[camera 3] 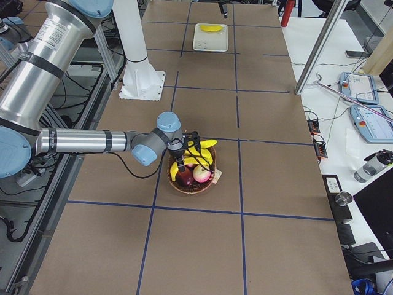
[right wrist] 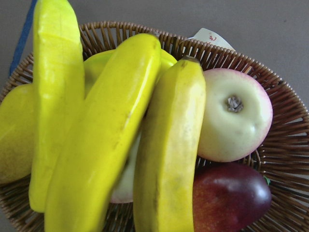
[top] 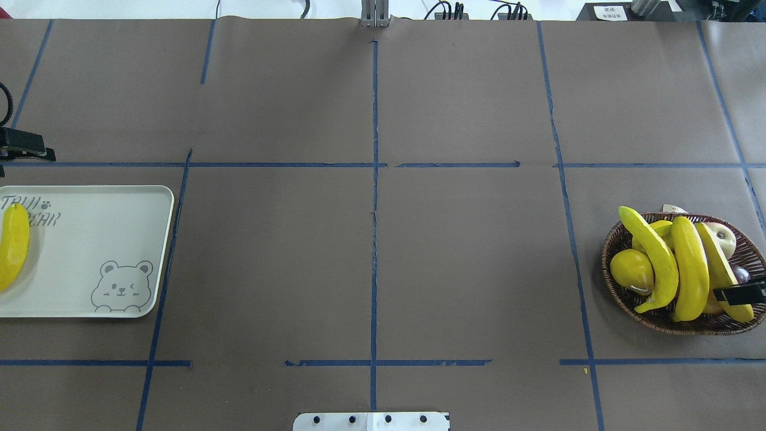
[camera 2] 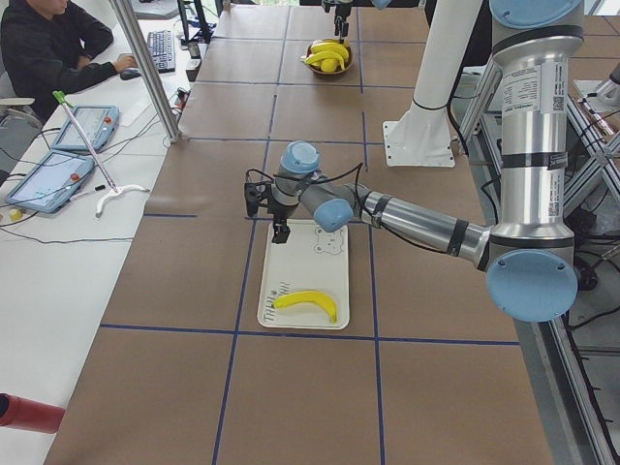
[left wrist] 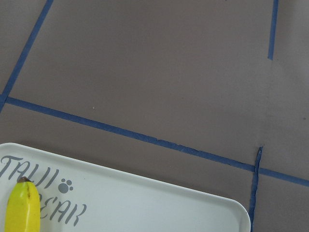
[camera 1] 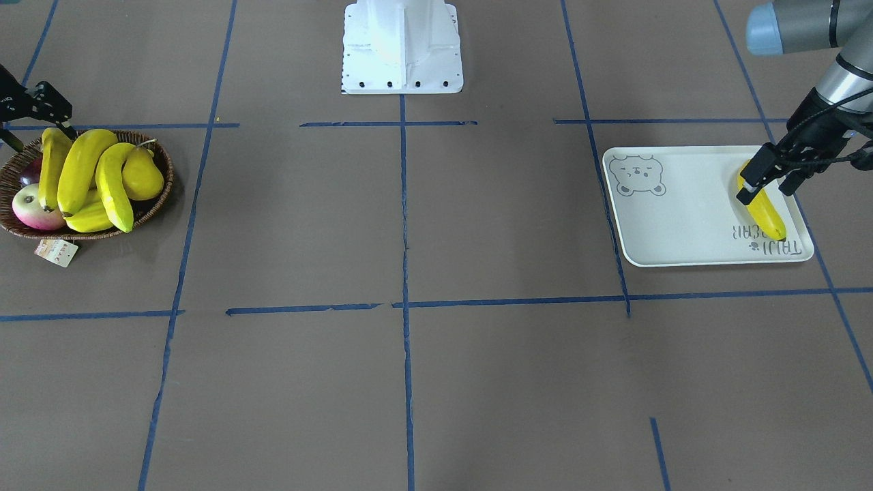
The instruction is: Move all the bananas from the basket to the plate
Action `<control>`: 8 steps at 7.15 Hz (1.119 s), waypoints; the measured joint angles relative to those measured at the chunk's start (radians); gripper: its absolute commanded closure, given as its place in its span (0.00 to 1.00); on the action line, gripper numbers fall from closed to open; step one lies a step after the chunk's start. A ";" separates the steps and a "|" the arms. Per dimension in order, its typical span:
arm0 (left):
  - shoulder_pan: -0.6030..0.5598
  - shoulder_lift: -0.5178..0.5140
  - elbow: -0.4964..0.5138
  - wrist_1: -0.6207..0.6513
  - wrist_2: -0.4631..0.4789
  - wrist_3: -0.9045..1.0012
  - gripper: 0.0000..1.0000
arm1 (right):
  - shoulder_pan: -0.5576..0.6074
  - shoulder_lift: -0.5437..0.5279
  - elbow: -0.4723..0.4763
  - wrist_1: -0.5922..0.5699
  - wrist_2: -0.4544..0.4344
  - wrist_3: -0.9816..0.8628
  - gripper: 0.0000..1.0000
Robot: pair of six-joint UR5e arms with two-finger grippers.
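Four bananas [top: 688, 275] lie stacked in the wicker basket [top: 610, 251], and they fill the right wrist view [right wrist: 106, 140]. My right gripper [camera 1: 39, 129] hangs low over the basket's robot-side edge and looks open, with one finger [top: 739, 293] across the end of the outermost banana [camera 1: 51, 167]. A fifth banana [camera 1: 767, 215] lies free on the bear-print plate [camera 1: 668, 225], near the "TAIJI BEAR" lettering [left wrist: 43, 193]. My left gripper [camera 1: 771, 181] is open and empty, raised above that end of the plate [camera 2: 291, 281].
The basket also holds a yellow pear [camera 1: 140, 174], a pale pink apple [camera 1: 34, 204] and a dark red fruit [right wrist: 231, 193]. A paper tag [camera 1: 56, 252] lies beside it. The white robot base [camera 1: 402, 48] stands mid-table.
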 measured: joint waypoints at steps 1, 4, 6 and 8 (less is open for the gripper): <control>0.000 0.000 -0.001 -0.001 0.000 0.000 0.00 | -0.002 0.012 -0.018 -0.002 0.001 0.000 0.19; 0.000 0.001 -0.003 -0.002 0.000 0.000 0.00 | -0.002 0.028 -0.031 -0.003 0.002 0.000 0.91; 0.000 0.001 -0.003 -0.002 -0.001 0.000 0.00 | 0.002 0.026 -0.025 0.004 0.002 0.000 0.98; 0.000 0.001 -0.005 -0.003 -0.010 -0.005 0.00 | 0.027 0.019 -0.004 0.008 0.007 0.000 0.99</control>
